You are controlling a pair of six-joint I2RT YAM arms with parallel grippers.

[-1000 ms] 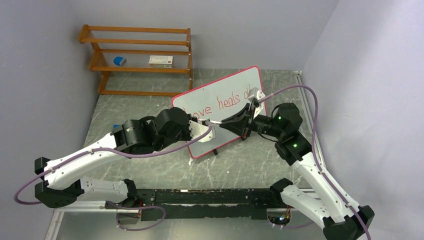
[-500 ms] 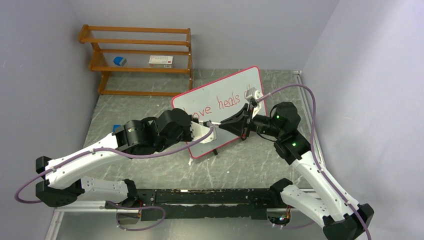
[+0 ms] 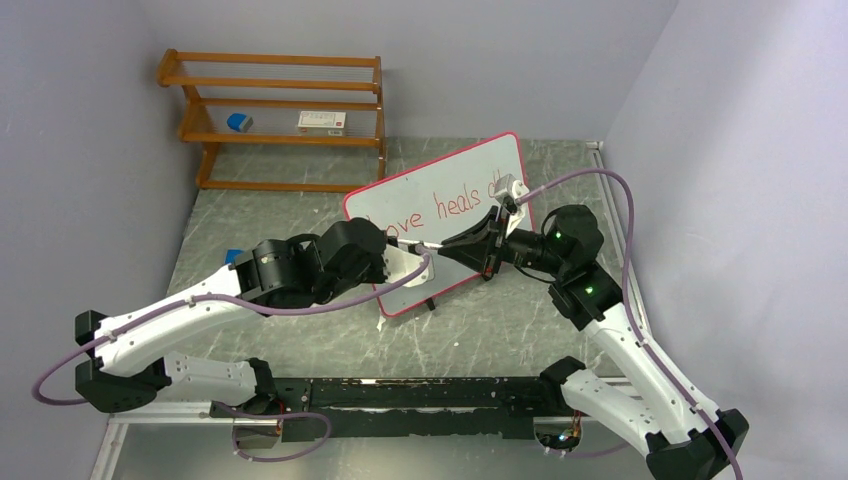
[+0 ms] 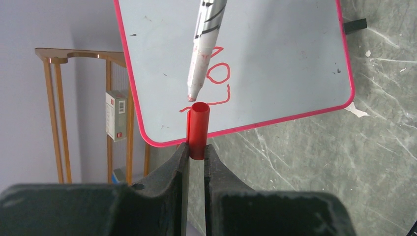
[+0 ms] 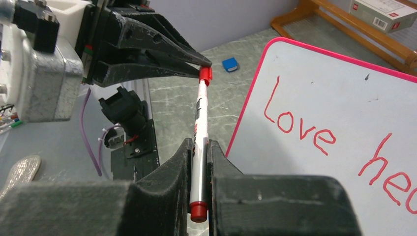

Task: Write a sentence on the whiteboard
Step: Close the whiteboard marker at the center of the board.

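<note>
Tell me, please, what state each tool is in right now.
Left tool: closed, holding the red cap.
Right tool: closed, holding the marker.

Pink-framed whiteboard (image 3: 470, 165), red sentence (image 3: 458, 203), left tool (image 3: 423, 259) facing right tool (image 3: 446, 247)

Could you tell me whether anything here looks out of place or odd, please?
The whiteboard sits skewed on the table, so the sentence runs slanted. The marker is smeared red near its tip. A white scrap lies on the table by the board's corner.
</note>
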